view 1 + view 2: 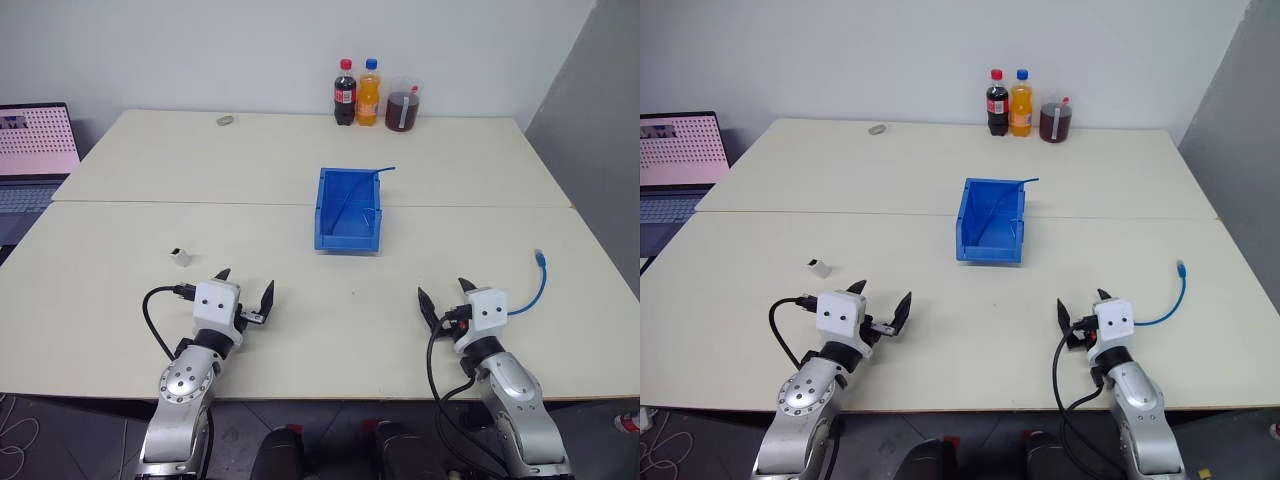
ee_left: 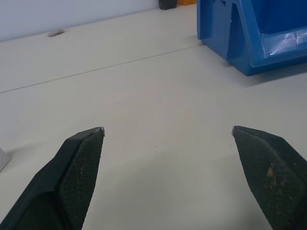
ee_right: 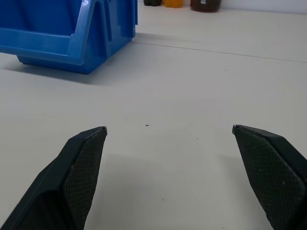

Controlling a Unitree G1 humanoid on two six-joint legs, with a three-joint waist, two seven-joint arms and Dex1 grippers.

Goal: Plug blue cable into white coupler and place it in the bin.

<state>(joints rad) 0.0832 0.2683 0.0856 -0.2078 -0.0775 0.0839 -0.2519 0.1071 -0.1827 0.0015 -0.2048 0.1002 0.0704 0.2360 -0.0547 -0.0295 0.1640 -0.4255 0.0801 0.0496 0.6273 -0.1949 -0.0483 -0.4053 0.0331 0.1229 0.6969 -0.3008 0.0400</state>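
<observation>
Both my pincers, left pincer (image 1: 246, 284) and right pincer (image 1: 445, 292), gape empty. White coupler (image 1: 180, 256) lies left-centre, blue cable (image 1: 531, 291) lower right, bin (image 1: 349, 209) centre. Tiny coupler could skid aside under my fingertips.

Room bright, light even and diffuse from overhead. Shadows soft and faint, short one beneath bin (image 1: 349, 210). No glare on pale table (image 1: 300, 180). Head views sharp throughout; wrist views slightly soft on near fingertips.
</observation>
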